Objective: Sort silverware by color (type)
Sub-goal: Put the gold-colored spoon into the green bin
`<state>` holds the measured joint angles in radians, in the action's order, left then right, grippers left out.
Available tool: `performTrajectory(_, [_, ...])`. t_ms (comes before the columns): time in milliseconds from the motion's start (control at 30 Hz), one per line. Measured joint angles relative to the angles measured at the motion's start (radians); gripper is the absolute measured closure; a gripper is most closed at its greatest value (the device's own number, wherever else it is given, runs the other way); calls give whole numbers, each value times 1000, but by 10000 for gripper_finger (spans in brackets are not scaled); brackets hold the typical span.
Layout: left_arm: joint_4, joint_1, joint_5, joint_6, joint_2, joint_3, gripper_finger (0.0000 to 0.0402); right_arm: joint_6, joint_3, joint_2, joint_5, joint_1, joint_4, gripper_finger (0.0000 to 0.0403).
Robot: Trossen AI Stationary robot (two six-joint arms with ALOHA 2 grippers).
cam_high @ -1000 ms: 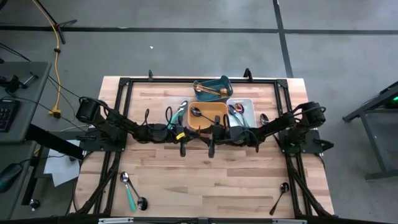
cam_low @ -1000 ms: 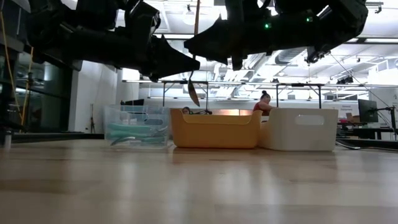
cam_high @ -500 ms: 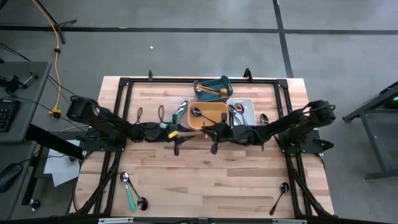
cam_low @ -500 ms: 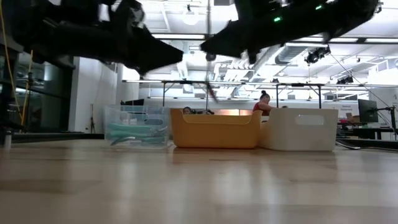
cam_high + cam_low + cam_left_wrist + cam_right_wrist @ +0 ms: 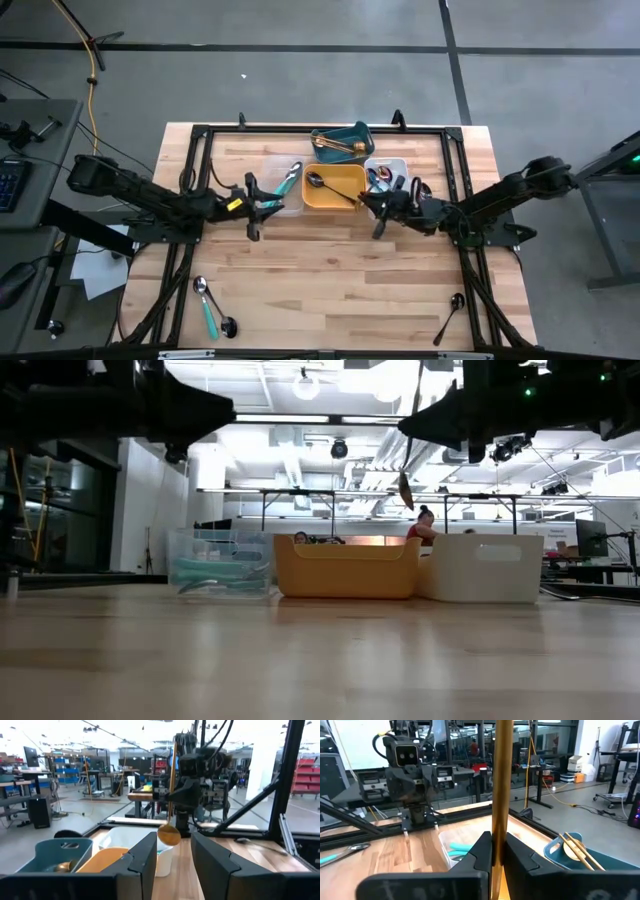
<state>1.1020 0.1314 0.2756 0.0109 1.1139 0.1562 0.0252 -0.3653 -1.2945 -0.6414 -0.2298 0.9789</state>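
Left jaws [image 5: 252, 207]: pulled back left from the centre, where both arms were bunched half a second ago. They now sit over the front left part of the clear tray [image 5: 283, 187]. Spread, nothing between them.

Orange tray [image 5: 345, 198]: one dark spoon inside, neither arm over it now.

Right jaws [image 5: 378, 212]: backed off to the right, at the orange tray's front right corner. Pinching the gold spoon [image 5: 503, 780] by its handle; it hangs upright, bowl down, clear of the worktop.

What changed: the arms have separated, and only my right side has the spoon. Reads as a handover done.

Next, by my judgement: gold goes to the teal tray [image 5: 352, 133] at the back, which already holds gold pieces. It's a reach past the orange tray, and the hanging bowl needs to clear the rims.

Still loose on the worktop: the teal-handled spoon [image 5: 209, 315] with one other front left, and a black spoon [image 5: 448, 314] front right. Task is well short of done.
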Motion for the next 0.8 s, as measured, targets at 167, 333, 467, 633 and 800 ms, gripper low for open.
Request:
performTrajectory(167, [1, 0, 0, 0, 2, 2, 287, 0, 1, 0, 3, 0, 6, 386])
performTrajectory(333, [2, 0, 0, 0, 2, 2, 287, -4, 1, 0, 3, 0, 4, 386])
performTrajectory(467, [2, 0, -1, 0, 2, 2, 287, -7, -2, 0, 3, 0, -11, 386])
performTrajectory(633, [1, 0, -2, -34, 2, 2, 287, -90, -155, -2, -22, 60, -215, 386])
performTrajectory(800, [2, 0, -3, -36, 2, 2, 287, -234, -466, -18, 9, 224, -611, 386])
